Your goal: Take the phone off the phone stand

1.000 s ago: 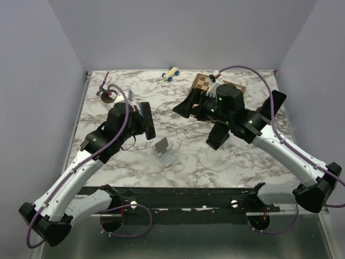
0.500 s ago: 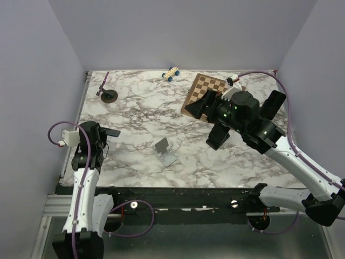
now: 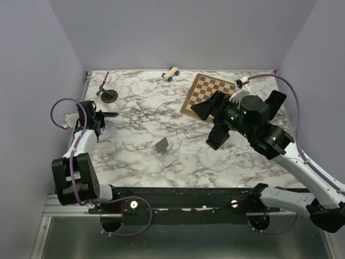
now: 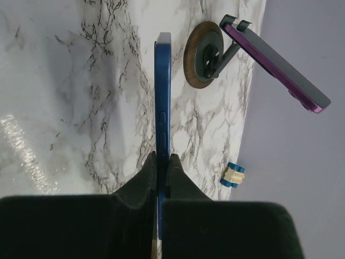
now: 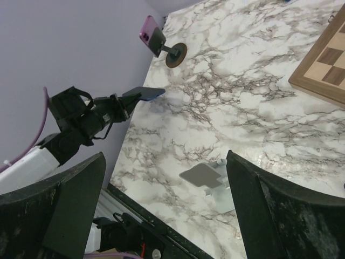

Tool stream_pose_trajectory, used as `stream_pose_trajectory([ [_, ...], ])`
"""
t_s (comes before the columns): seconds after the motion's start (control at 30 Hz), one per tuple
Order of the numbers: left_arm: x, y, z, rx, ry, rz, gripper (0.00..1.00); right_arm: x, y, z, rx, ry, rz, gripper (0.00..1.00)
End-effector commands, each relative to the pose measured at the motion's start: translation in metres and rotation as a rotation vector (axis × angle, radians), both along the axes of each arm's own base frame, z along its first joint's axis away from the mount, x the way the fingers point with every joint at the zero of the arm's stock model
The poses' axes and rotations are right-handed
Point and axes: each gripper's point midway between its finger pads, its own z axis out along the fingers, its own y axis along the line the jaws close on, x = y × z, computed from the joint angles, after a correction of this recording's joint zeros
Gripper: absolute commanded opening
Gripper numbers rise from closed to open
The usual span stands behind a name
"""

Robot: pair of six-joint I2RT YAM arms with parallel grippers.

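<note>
left fingers point(image 4: 161, 162) pinch slim blue phone point(image 4: 163, 108) edge-on, clear of marble table point(image 3: 140, 102) | grey folded phone stand point(image 3: 164, 151) bare: removal looks done | right fingers point(image 5: 164, 156) wide, idle

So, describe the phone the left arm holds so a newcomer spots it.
On the marble table's left edge, the left arm's fingers are shut. The blue phone juts from between them. The other phone is purple, on a round-based stand at the far-left corner.

At the counter's point(image 3: 135, 110) left edge my left tool point(image 4: 161, 162) holds the phone point(image 4: 163, 108), on the near side of the round-based holder point(image 3: 109, 96). The phone stand point(image 3: 164, 151) sits mid-counter, the chessboard point(image 3: 207, 93) far right, the toy car point(image 3: 171, 73) far centre.
</note>
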Motion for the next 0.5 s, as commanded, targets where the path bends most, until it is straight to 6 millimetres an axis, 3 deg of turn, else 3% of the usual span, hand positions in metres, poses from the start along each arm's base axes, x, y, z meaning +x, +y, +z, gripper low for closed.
stream_pose_trajectory([
  [0.0,0.042,0.007,0.012,-0.046,-0.115,-0.008,0.0,-0.002,-0.011,-0.004,-0.03,0.017,-0.039,1.0],
  [0.13,0.046,0.013,-0.013,-0.095,-0.114,0.061,0.0,-0.006,-0.014,-0.001,-0.016,0.014,-0.043,1.0],
  [0.47,0.049,0.029,-0.036,-0.006,-0.11,0.096,0.0,-0.002,-0.011,-0.008,-0.027,0.03,-0.045,1.0],
])
